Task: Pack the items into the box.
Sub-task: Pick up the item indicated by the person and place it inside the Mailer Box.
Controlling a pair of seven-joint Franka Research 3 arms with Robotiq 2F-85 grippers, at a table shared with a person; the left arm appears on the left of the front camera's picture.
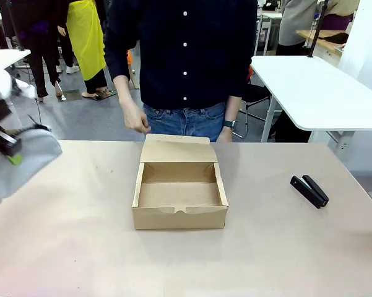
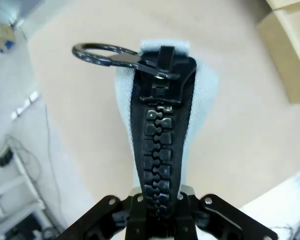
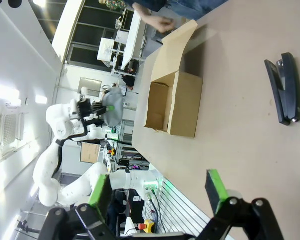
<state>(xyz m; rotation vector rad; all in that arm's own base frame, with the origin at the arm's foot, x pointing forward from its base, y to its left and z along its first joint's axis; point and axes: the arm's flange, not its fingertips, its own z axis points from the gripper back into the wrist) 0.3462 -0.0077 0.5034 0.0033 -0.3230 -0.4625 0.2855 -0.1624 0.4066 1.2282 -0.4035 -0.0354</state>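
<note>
My left gripper is shut on the pale grey-blue pouch, held in the air above the table's far left edge. In the left wrist view the pouch rises between the fingers, its black zipper and ring pull pointing away. The open brown box sits at the table's middle with its lid folded back toward the person; it is also the box in the right wrist view. The black stapler lies on the right side of the table. My right gripper is open above the table, apart from the stapler.
A person stands at the far side behind the box, one hand hanging near the lid. A white table stands at the back right. Bare tabletop lies left of the box and in front of it.
</note>
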